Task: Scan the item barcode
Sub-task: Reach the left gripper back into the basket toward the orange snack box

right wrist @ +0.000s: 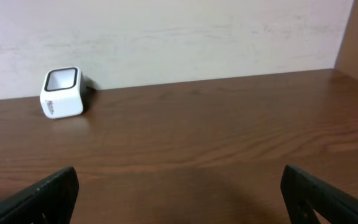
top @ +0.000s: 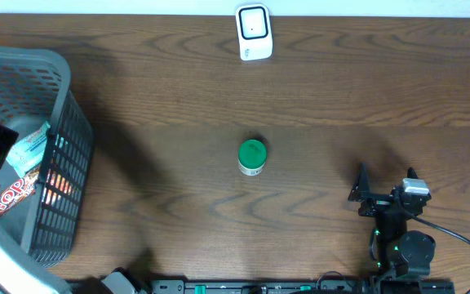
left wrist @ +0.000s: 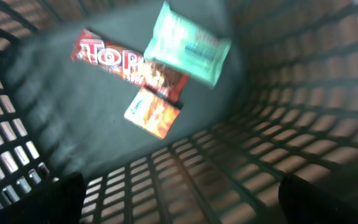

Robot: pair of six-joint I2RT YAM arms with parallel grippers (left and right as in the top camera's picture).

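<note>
Green-lidded jar [top: 251,157] upright mid-counter [top: 153,98], well apart from both pincers. White barcode scanner [top: 253,33] at the far edge. Grey mesh basket [top: 64,163] at left, holding red snack bar [left wrist: 114,62], teal packet [left wrist: 188,46], orange packet [left wrist: 153,112]. Left pincer [left wrist: 180,190] above them, spread wide, grasping nothing. Right pincer [right wrist: 179,183] low over the counter, likewise spread, empty.

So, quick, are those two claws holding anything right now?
Left gripper: open, holding nothing, over the basket.
Right gripper: open, holding nothing, above the table.
</note>
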